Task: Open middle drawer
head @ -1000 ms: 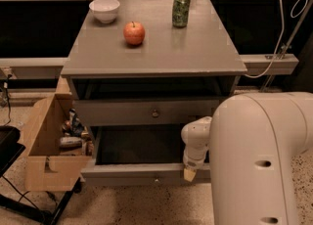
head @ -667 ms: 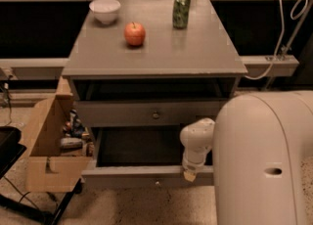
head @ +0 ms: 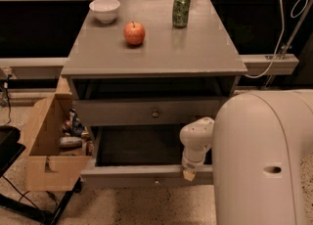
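1. Where the lower right of the view is filled, the robot's white arm housing [head: 264, 160] stands in the foreground and hides the right end of the cabinet's lower part.
2. Grey bench [head: 195, 53]: a flat-topped cabinet in the centre of the view, with a dark gap just under its top.
3. Middle drawer [head: 127, 175]: pulled well out toward the camera. Its dark interior is exposed, and its front panel carries a small round knob [head: 156, 182] at the centre.
4. Top drawer [head: 122, 112]: directly above the middle drawer and pushed in, with its own round knob at the centre.
5. Cardboard box [head: 36, 136]: on the floor just beside the left side of the bench, open at the top. It holds small items that cannot be identified.
6. End effector [head: 189, 173]: hangs from a white wrist over the right part of the middle drawer, with its tan tip at the top edge of the front panel. Whether it is spread or pressed together cannot be told.
7. White bowl [head: 104, 10]: upright at the rear left of the bench top.
8. Green can [head: 181, 10]: upright at the rear, right of centre, well apart from the bowl.
9. Red apple [head: 134, 33]: in front of the bowl and the can, between them.
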Available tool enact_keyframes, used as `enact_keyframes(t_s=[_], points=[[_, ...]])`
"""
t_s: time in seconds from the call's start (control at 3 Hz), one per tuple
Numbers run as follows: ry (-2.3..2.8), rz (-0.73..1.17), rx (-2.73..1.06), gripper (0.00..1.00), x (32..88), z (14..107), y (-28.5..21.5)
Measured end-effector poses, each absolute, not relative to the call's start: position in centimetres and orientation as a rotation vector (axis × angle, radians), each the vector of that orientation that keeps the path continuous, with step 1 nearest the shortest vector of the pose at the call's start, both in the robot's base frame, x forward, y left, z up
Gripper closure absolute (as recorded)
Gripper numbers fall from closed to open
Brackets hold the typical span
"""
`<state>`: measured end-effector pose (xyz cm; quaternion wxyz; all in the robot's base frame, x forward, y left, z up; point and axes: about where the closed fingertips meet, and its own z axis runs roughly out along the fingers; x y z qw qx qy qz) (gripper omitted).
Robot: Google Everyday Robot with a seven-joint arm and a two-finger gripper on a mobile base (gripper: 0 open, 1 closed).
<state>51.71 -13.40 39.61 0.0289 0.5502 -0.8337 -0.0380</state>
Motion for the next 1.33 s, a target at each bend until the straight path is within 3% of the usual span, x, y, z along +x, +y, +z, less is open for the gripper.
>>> enact_keyframes(t_s=[0.33,0.67,1.0,1.33], points=[[-2.572,-0.117,1.697,0.16,51.7,39.6,-13.4],[-2.569,-0.120,1.696,0.00,51.6,39.5,-13.4],[-2.569,-0.120,1.696,0.00,51.6,39.5,-13.4],[-2.554,-0.187,1.681,0.18,49.1,38.4,-13.7]])
